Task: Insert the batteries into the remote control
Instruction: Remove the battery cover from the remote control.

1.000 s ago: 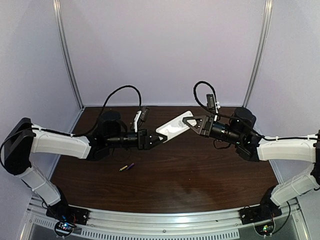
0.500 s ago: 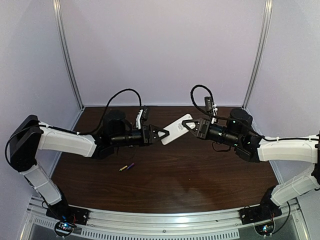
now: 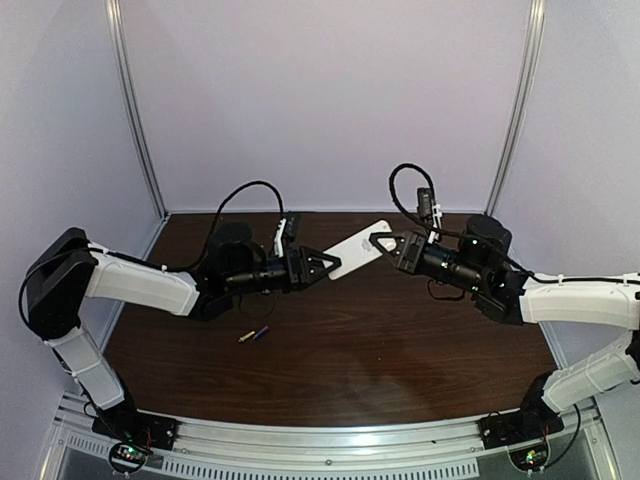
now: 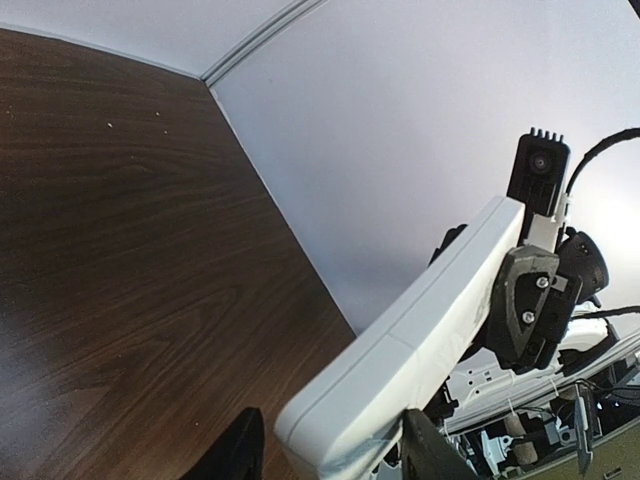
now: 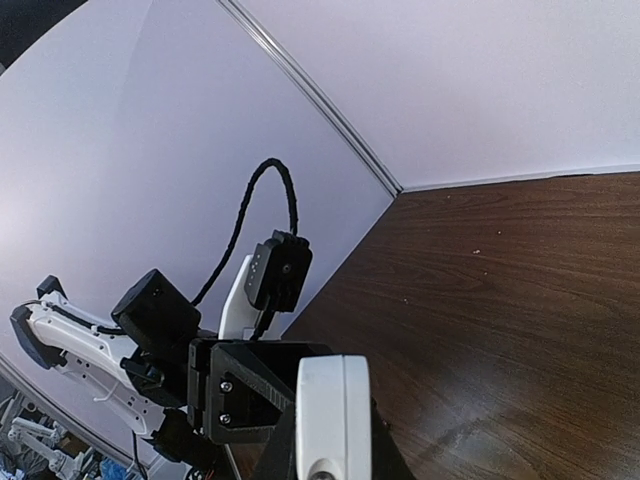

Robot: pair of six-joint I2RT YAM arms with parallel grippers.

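Observation:
The white remote control (image 3: 354, 250) hangs tilted in the air above the back of the table. My right gripper (image 3: 381, 241) is shut on its upper right end; the right wrist view shows its thin edge (image 5: 335, 410) squeezed between the fingers. My left gripper (image 3: 327, 265) is open, with a finger on either side of the remote's lower left end (image 4: 400, 350). In the left wrist view a small gap shows beside one finger (image 4: 240, 450). The two batteries lie side by side on the table, one yellowish-gold (image 3: 246, 337) and one dark bluish (image 3: 262, 331), below the left arm.
The dark wooden table (image 3: 380, 350) is closed in by pale walls at the back and sides, with metal posts (image 3: 135, 120) in the back corners. Black cables loop above both wrists.
My left gripper has moved right and up to the remote's lower end and opened around it. My right gripper has kept hold of the remote, shifting it slightly.

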